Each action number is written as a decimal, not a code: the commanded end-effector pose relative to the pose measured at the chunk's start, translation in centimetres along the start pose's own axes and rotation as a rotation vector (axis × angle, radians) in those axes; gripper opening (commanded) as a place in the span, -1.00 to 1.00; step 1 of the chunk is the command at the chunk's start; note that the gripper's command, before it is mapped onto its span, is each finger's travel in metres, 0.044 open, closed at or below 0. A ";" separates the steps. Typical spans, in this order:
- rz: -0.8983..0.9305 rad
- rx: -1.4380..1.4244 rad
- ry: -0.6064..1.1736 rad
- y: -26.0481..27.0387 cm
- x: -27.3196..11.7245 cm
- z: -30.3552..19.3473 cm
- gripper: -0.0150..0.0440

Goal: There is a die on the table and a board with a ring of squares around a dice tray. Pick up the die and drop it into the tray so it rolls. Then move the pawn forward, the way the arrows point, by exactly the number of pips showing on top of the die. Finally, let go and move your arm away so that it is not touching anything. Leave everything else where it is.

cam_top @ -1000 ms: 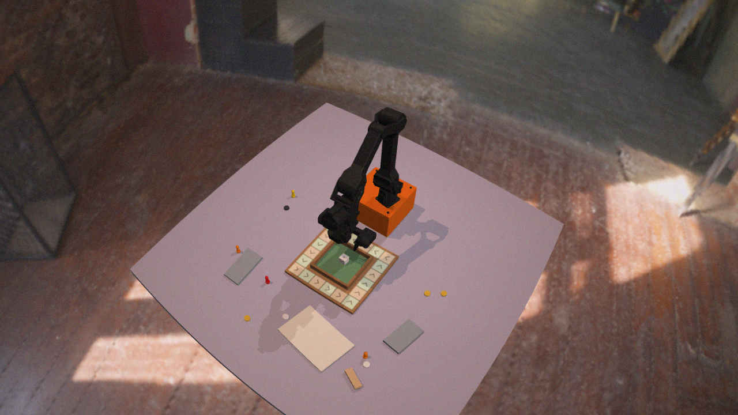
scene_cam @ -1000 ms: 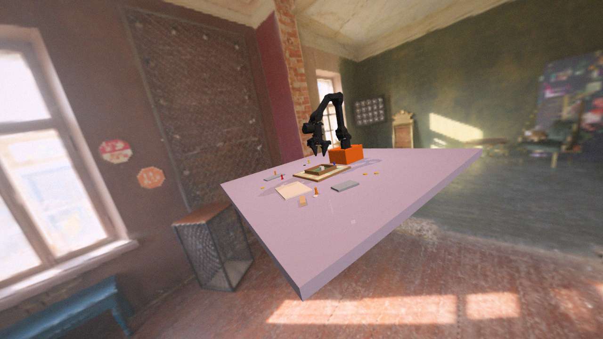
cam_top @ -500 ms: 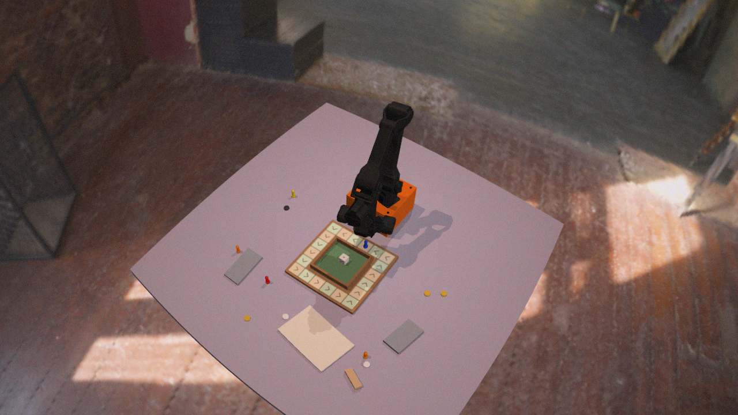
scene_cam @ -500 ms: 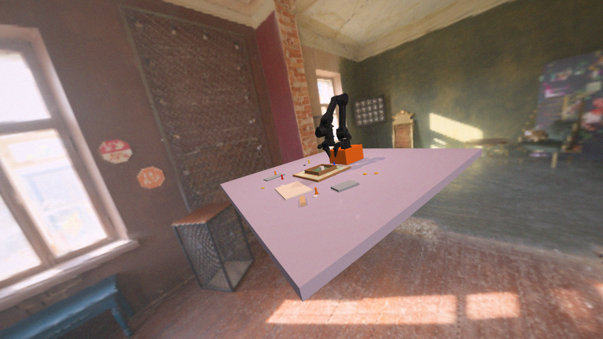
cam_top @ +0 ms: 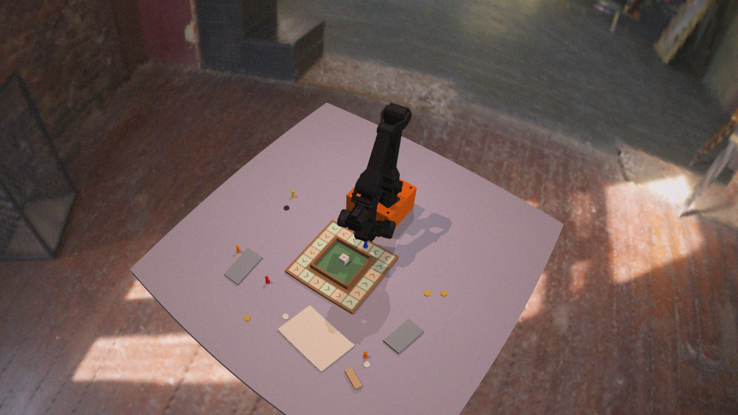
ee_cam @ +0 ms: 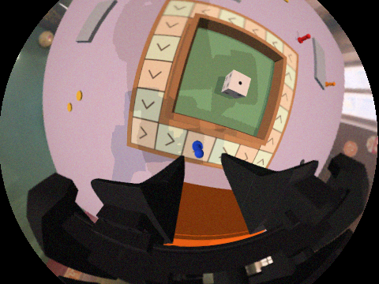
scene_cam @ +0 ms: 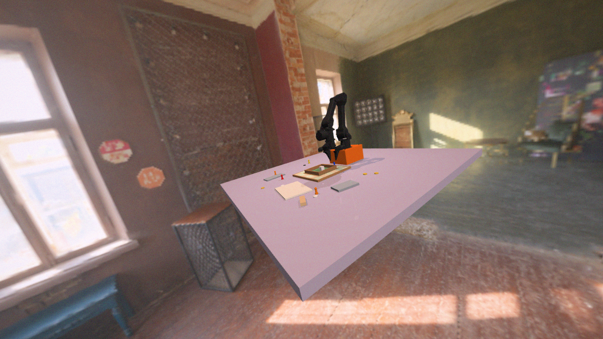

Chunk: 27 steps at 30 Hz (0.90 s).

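The white die (cam_top: 344,259) (scene_cam: 321,168) (ee_cam: 237,84) lies on the green floor of the dice tray (cam_top: 329,277) (ee_cam: 178,75), with one pip on its top face. The blue pawn (cam_top: 365,245) (scene_cam: 334,163) (ee_cam: 197,149) stands on the board (cam_top: 327,288) (ee_cam: 166,29), in the row nearest my base, on the third square from the corner; arrows there point right in the wrist view. My gripper (ee_cam: 203,158) is part-way open and empty, above that row. In the wrist view the pawn shows just beyond the fingertips, nearer the left one. In the top view the fingertips are hidden.
My orange base (cam_top: 405,202) is close behind the board. A cream sheet (cam_top: 315,338), grey slabs (cam_top: 243,266) (cam_top: 403,335), a red pawn (cam_top: 267,279), orange pawns (cam_top: 237,249) (cam_top: 365,355), a yellow pawn (cam_top: 293,193) and yellow discs (cam_top: 427,293) lie around it.
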<state>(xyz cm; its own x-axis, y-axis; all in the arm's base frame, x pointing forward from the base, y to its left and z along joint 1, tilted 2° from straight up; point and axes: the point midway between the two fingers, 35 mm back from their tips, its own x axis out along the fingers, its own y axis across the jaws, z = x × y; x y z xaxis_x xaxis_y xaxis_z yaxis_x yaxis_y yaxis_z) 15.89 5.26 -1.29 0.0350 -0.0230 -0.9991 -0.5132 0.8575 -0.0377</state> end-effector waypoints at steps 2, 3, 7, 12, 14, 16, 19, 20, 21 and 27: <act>0.007 -0.006 0.005 0.1 1.0 -0.2 0.19; 0.007 -0.006 0.005 0.1 1.1 -0.1 0.19; 0.007 -0.006 0.005 0.2 1.8 -0.1 0.19; 0.007 -0.006 0.005 0.2 2.6 -0.2 0.19; 0.007 -0.006 0.005 0.2 2.9 -0.2 0.19; 0.007 -0.006 0.005 0.2 3.2 -0.2 0.19; 0.007 -0.006 0.006 0.2 3.6 -0.3 0.19; 0.007 -0.006 0.006 0.3 3.7 -0.3 0.19; 0.007 -0.006 0.006 0.3 3.7 -0.3 0.19; 0.007 -0.006 0.006 0.3 3.7 -0.3 -0.28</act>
<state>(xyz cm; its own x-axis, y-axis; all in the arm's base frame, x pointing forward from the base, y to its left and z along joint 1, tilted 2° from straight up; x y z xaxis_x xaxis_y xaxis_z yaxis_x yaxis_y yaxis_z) 15.74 5.18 -4.89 0.0296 -0.0251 -0.9992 -0.5135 0.8573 -0.0368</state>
